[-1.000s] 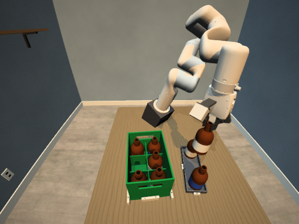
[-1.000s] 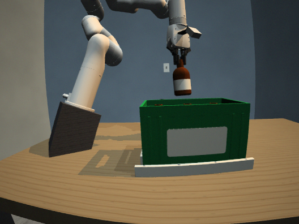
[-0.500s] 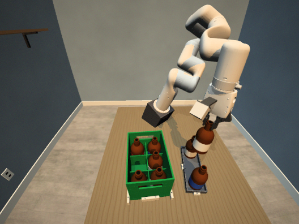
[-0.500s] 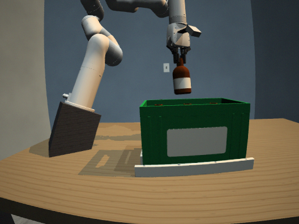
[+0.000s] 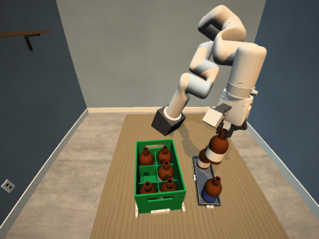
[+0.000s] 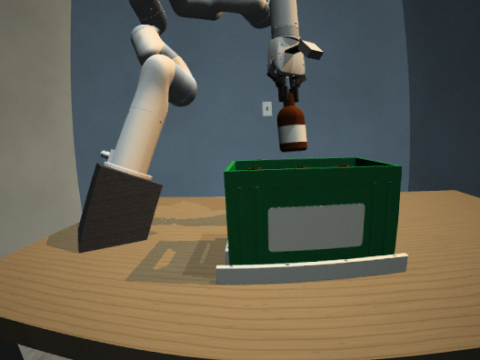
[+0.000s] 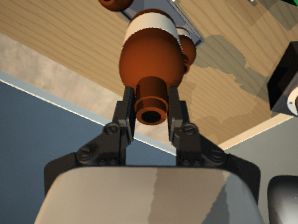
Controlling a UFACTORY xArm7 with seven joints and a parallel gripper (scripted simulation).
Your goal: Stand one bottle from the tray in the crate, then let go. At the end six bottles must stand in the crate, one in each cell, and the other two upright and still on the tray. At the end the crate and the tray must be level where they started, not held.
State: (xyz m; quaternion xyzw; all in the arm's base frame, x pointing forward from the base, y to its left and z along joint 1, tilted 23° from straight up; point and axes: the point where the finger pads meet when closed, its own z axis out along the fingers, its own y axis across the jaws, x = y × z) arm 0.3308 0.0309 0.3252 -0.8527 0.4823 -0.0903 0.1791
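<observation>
Between the partly open fingers [image 5: 225,130] [image 6: 289,91], gripped by its neck, hangs the bottle [image 5: 217,149] [image 6: 292,129] [image 7: 152,55], off the tray [image 5: 196,181] [image 7: 190,26] below them, while the crate [image 5: 158,203] [image 6: 314,191] beyond has five in and one cell left to fill.
</observation>
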